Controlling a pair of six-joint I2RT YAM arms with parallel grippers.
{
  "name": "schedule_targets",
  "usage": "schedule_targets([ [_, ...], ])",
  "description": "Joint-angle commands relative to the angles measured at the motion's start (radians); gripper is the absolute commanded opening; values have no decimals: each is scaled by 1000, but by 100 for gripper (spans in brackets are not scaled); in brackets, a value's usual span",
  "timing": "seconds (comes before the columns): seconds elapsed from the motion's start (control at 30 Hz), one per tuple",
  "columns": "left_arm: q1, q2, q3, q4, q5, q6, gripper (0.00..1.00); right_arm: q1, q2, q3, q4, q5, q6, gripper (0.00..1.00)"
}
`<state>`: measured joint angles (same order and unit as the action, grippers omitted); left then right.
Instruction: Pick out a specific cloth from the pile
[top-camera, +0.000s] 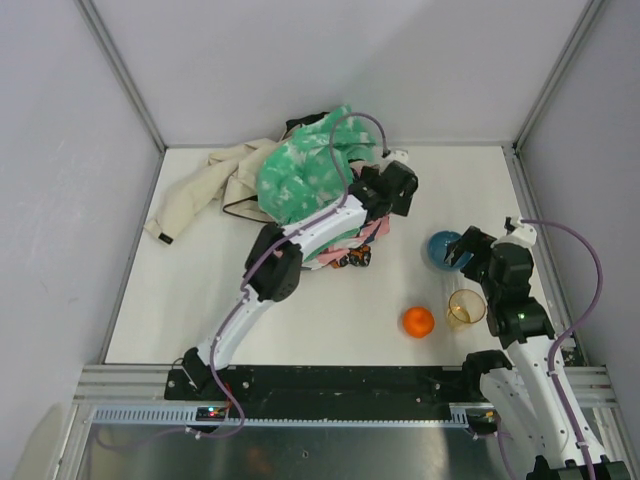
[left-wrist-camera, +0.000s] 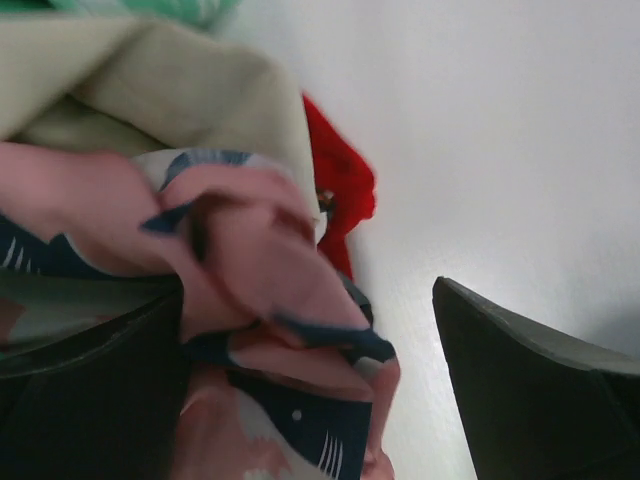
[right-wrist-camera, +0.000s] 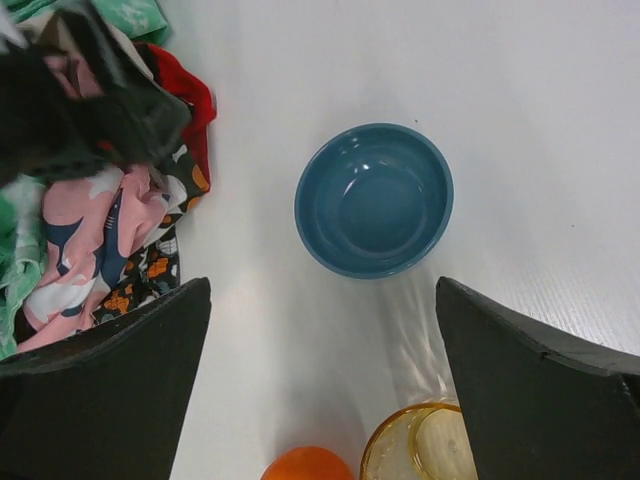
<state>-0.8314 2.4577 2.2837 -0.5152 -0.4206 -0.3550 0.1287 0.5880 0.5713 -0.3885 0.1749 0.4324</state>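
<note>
The red cloth (left-wrist-camera: 345, 185) pokes out from under the beige fabric (left-wrist-camera: 150, 80) at the right edge of the pile (top-camera: 300, 175). It also shows in the right wrist view as a red fold (right-wrist-camera: 190, 100) beside the black printed fabric. My left gripper (left-wrist-camera: 310, 400) hangs open over the pile's right edge (top-camera: 390, 190), and pink-and-navy fabric (left-wrist-camera: 250, 270) bulges between its fingers. The red cloth lies just ahead of them, apart from both. My right gripper (right-wrist-camera: 320, 390) is open above bare table with nothing between its fingers.
A blue bowl (right-wrist-camera: 373, 200) sits just ahead of the right gripper (top-camera: 460, 250). An orange (top-camera: 418, 321) and an amber cup (top-camera: 466, 308) stand close by it. A beige cloth (top-camera: 195, 195) trails left from the pile. Walls enclose the table on three sides.
</note>
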Motion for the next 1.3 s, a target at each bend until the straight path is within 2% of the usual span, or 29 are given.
schedule_targets([
  [0.0,-2,106,81,-137,-122,9,100,-3,-21,-7,35,6,-16,99],
  [0.23,32,106,-7,-262,-198,-76,100,-3,-19,-32,69,-27,-12,99],
  [0.3,52,88,-58,-278,-175,-96,98,-3,-16,-34,77,-34,-9,99],
  [0.33,64,77,-77,-283,-156,-103,90,-3,-13,-35,82,-39,-8,99],
  [0.37,72,69,-93,-286,-137,-107,77,-3,-12,-35,86,-49,-8,99],
  [0.47,86,37,-114,-290,-120,-101,22,-2,1,-38,111,-84,-9,99],
  [0.5,88,21,-115,-289,-120,-93,11,0,11,-39,120,-97,-7,99],
  [0.57,90,-15,-116,-288,-134,-71,3,7,37,-40,157,-124,-7,99],
  [0.73,118,-165,-174,-286,-218,-22,1,66,196,-39,368,-213,-17,99],
  [0.87,169,-338,-278,-281,-224,-27,1,166,424,28,559,-246,-21,99],
  [1.03,244,-496,-365,-269,-206,-7,1,259,810,253,623,-287,-39,99],
  [1.13,288,-559,-412,-257,-149,-2,1,276,1021,380,677,-379,5,99],
  [1.27,327,-595,-465,-239,-100,-1,1,288,1198,476,854,-538,115,99],
])
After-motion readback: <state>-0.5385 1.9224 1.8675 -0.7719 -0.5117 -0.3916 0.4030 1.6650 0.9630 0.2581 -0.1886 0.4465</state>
